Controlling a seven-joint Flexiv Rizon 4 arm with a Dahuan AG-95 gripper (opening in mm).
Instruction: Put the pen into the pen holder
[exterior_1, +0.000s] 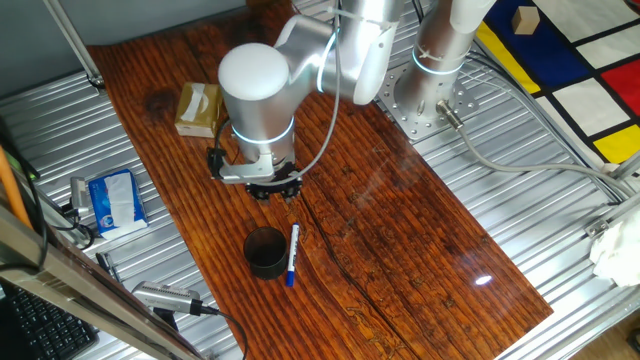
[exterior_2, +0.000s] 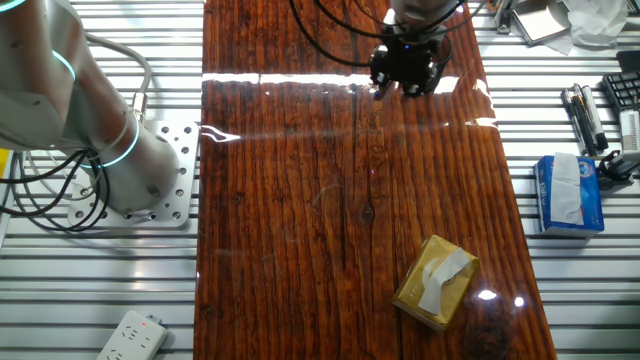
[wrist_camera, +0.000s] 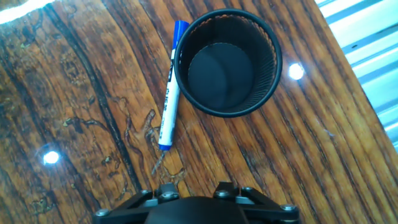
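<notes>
The pen (exterior_1: 292, 255) is a slim white marker with a blue cap. It lies flat on the wooden table, just right of the pen holder (exterior_1: 265, 252), a short black cup standing upright and empty. In the hand view the pen (wrist_camera: 169, 93) lies just left of the cup (wrist_camera: 227, 62), close to its rim. My gripper (exterior_1: 273, 190) hangs above the table behind both, empty, with its jaws apart. In the other fixed view the gripper (exterior_2: 405, 78) is at the top edge; pen and cup are out of view there.
A tan cardboard box (exterior_1: 197, 108) sits at the far left of the wooden top (exterior_1: 400, 230). A blue tissue pack (exterior_1: 112, 200) and a silver-grey tool (exterior_1: 165, 297) lie off the wood on the metal slats. The arm's base (exterior_1: 430, 100) is at the back right.
</notes>
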